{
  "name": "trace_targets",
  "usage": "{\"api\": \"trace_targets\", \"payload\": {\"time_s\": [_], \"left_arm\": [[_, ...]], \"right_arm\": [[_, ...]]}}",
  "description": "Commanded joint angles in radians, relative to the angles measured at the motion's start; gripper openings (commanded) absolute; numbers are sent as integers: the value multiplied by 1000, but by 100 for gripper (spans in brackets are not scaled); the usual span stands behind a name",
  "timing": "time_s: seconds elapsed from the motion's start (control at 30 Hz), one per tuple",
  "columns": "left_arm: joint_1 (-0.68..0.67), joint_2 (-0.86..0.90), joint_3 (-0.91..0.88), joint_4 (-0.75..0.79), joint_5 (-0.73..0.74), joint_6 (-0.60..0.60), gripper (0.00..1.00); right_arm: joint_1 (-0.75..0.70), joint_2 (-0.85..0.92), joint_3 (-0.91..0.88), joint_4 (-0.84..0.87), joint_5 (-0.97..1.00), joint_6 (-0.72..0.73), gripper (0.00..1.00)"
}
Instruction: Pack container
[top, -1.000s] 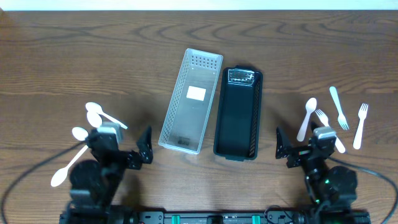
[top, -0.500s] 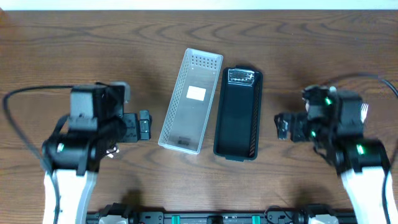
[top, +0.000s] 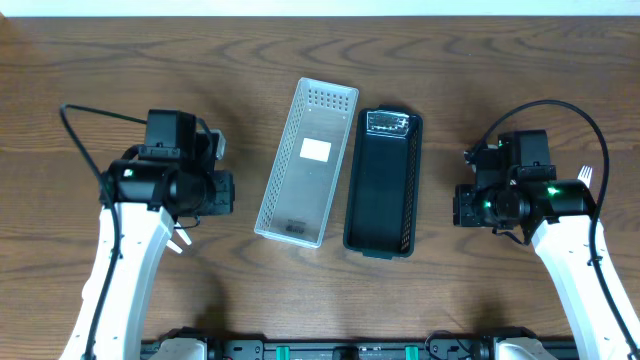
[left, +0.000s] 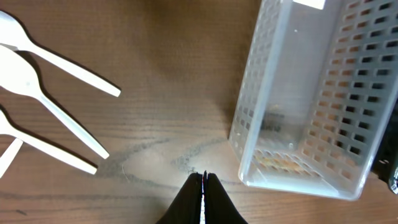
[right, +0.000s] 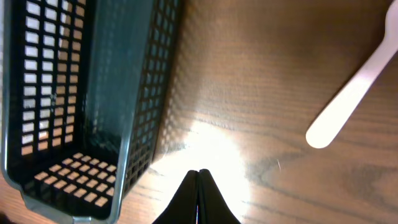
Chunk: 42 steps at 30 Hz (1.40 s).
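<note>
Wooden table (top: 320, 60) carries two baskets, unmoved since a second ago: a white basket (top: 290, 215) and, just right of it, a black basket (top: 380, 200). Both grippers have come down a little. The left gripper (left: 203, 179), left of the white basket, has gone from wide open to fully closed on nothing, and so has the right gripper (right: 199, 177), right of the white basket beyond the black one. Three spoons (left: 59, 115) and part of a fourth lie left of the white basket, and one fork (top: 585, 173) peeks out far to its right.
</note>
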Motion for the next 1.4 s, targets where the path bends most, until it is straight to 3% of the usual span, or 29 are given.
{"api": "trace_targets", "payload": {"time_s": [0.0, 0.23, 0.5, 0.73, 1.1, 1.37], "left_arm": [[-13, 48, 3, 37, -8, 8, 6], [-73, 149, -10, 156, -9, 127, 6], [-82, 286, -10, 190, -8, 137, 6], [-126, 349, -10, 146, 78, 135, 6], [-272, 346, -10, 13, 78, 53, 6], [-286, 346, -10, 10, 77, 54, 6]], "right_arm": [[-8, -3, 17, -29, 31, -9, 1], [-8, -3, 17, -42, 50, -9, 1], [11, 19, 10, -27, 79, -9, 1], [68, 105, 10, 24, 78, -5, 1], [92, 248, 10, 139, 76, -6, 1], [117, 299, 10, 267, -29, -32, 2]]}}
